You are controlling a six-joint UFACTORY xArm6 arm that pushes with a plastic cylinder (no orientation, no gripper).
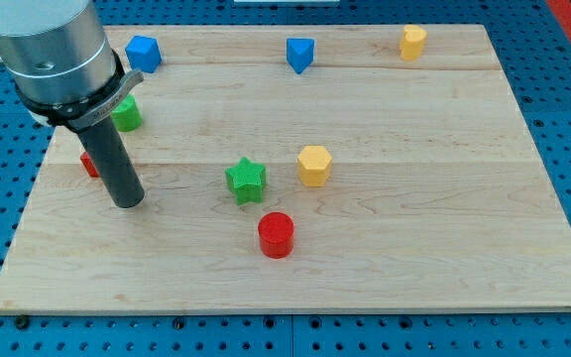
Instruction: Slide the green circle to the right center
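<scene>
The green circle [127, 114] sits near the view's upper left on the wooden board [434, 198], partly hidden behind my arm. My tip [127, 201] rests on the board below the green circle, a little toward the view's bottom. A red block [89, 165] lies just left of the rod, mostly hidden by it. A green star [246, 180] is to the right of my tip.
A yellow hexagon-like block [314, 165] sits right of the green star. A red cylinder [276, 235] lies below them. Along the top edge are a blue block [143, 53], a blue triangular block [299, 54] and a yellow block [413, 42].
</scene>
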